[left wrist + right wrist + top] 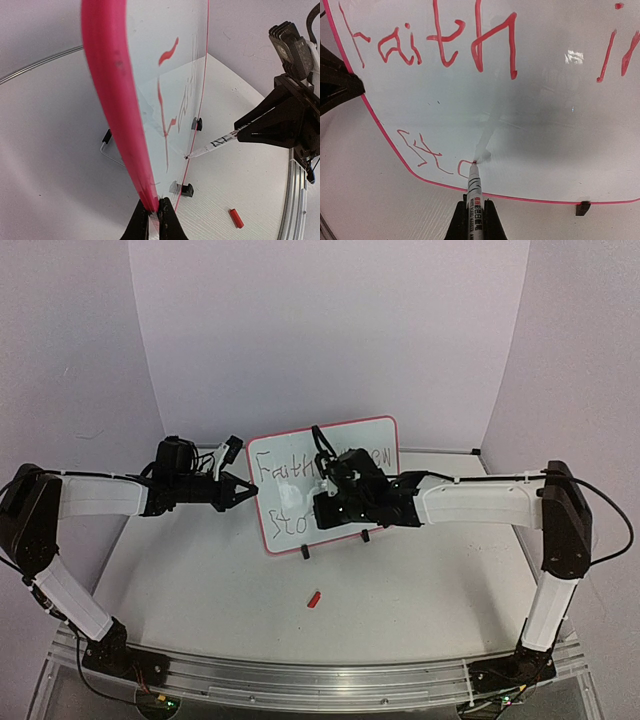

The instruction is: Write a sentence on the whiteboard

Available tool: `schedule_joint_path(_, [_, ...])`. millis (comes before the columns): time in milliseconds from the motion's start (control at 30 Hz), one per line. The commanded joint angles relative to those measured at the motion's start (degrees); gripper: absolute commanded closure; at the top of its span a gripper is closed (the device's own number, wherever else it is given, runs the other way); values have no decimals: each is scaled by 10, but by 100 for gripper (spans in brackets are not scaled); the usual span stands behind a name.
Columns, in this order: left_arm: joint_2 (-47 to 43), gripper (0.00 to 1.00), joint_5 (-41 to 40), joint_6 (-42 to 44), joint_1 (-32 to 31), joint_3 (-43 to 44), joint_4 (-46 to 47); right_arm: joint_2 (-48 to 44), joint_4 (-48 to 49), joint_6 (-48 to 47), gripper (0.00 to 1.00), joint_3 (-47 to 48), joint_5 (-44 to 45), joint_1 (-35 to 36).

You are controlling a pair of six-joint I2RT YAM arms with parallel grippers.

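The whiteboard (292, 445) stands upright on two black feet at the table's middle. My left gripper (245, 492) is shut on its red-pink left rim (112, 100), with the jaws pinching the edge (154, 207). My right gripper (335, 502) is shut on a white marker (474, 187) and shows in its own view (474, 212). The marker tip touches the board's lower left. The sentence (445, 40) reads "Faith in" on the top line. Below it are "St" and a partly drawn letter at the tip. The marker also shows in the left wrist view (220, 141).
A small red marker cap (314, 598) lies on the white table in front of the board and shows in the left wrist view (236, 218). The board's black feet (305, 552) rest on the table. A metal rail (320, 680) runs along the near edge.
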Motion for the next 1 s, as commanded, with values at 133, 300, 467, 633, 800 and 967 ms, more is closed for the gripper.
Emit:
schedule_joint_path(133, [5, 100, -34, 38, 1, 3, -16, 13, 0, 11, 100, -13, 4, -3])
schedule_joint_path(300, [5, 100, -34, 38, 1, 3, -17, 15, -2, 14, 100, -18, 7, -3])
schedule_joint_path(467, [5, 100, -34, 38, 0, 3, -17, 21, -5, 12, 100, -16, 10, -3])
schedule_joint_path(633, [5, 100, -35, 38, 1, 3, -17, 28, -8, 12, 100, -13, 12, -3])
schedule_joint_path(800, [4, 100, -35, 38, 1, 3, -17, 27, -12, 11, 100, -13, 24, -3])
schedule_joint_path(967, [4, 100, -35, 38, 1, 3, -16, 3, -14, 5, 100, -16, 43, -3])
